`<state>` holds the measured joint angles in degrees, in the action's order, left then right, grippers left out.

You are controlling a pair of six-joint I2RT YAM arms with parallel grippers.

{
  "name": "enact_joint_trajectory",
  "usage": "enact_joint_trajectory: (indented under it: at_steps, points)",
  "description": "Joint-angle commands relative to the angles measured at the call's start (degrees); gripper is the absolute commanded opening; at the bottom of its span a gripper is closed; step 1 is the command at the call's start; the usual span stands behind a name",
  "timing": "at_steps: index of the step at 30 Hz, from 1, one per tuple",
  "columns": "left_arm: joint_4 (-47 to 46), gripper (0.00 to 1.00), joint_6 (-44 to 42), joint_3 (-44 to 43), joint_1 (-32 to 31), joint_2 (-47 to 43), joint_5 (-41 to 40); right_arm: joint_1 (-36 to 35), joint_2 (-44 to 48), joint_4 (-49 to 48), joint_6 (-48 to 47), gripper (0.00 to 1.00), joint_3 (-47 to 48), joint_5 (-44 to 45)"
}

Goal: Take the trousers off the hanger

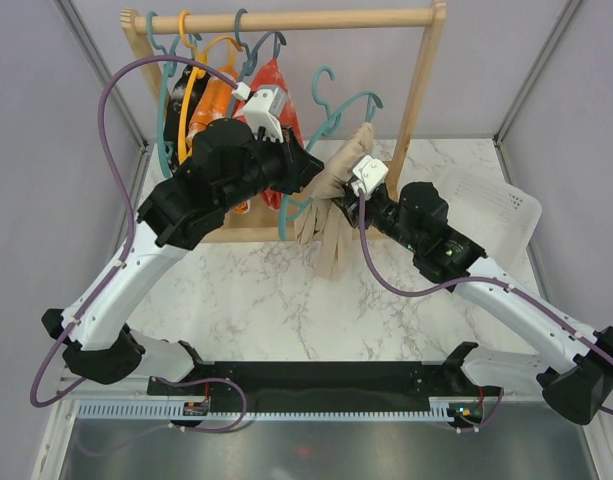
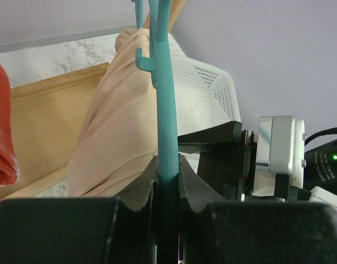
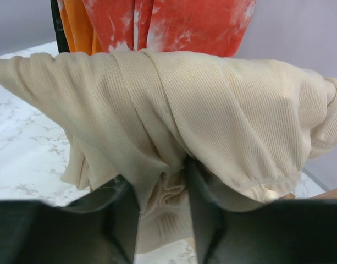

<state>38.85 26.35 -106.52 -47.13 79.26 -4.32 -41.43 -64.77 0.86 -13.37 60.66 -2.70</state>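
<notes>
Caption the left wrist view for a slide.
Left tool clamped on the teal hanger, beige trousers hanging beside it, white basket behind.

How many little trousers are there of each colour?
Plain beige cloth trousers: 1
Red cloth trousers with white flecks: 1
Orange cloth trousers: 1
Black cloth trousers, mostly hidden: 1
Total: 4
</notes>
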Motion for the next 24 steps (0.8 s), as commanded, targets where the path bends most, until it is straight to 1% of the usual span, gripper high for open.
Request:
enact_joint_trajectory:
  at_steps: [1,3,4,5,7,8,12,13,15,16,19,24]
  points:
    - [-6.51,0.02,-1.65,0.08,-0.50,-3.68,1.59,0.91,-0.97,-1.39,-0.08,0.38,2.97,-0.81]
    - [-6.68,0.02,-1.91,0.96,-0.42,-4.12,2.29,1.18,-1.23,-1.22,0.01,0.31,3.75,-1.69]
    - [-6.68,0.02,-2.00,1.14,-0.41,-4.38,3.17,1.79,-1.49,-1.04,0.70,0.23,4.02,-1.96]
    - [-6.68,0.02,-2.09,1.66,-0.41,-4.56,3.35,2.14,-1.76,-0.95,1.06,0.19,4.46,-2.48]
    - [-6.60,0.02,-2.18,2.36,-0.50,-5.08,3.61,2.93,-1.85,0.53,2.02,0.01,5.60,-4.50]
    - [-6.59,0.02,-2.27,3.24,-0.50,-5.35,3.53,3.19,-1.76,0.72,2.29,0.00,5.87,-4.86]
    - [-6.68,0.02,-2.53,5.79,-0.42,-6.84,1.77,4.77,-0.80,4.22,1.68,0.00,9.19,-9.59]
    - [-6.60,0.02,-2.79,6.23,-0.50,-7.19,0.64,5.91,-0.01,6.76,0.98,0.00,9.99,-13.78]
    - [-6.77,0.02,-3.41,7.73,-0.42,-8.25,-0.77,6.97,1.05,9.49,-0.51,0.00,12.71,-18.11]
    - [-6.77,0.02,-3.67,8.17,-0.41,-8.68,-1.56,8.02,2.10,11.68,-0.52,0.00,13.77,-21.79]
    - [-6.77,0.02,-4.64,9.84,-0.42,-9.65,-4.11,10.13,4.47,13.55,1.23,0.00,17.20,-25.85]
    - [-6.77,0.02,-4.99,11.60,-0.41,-9.74,-4.74,13.83,7.55,13.73,5.54,0.00,21.85,-27.62]
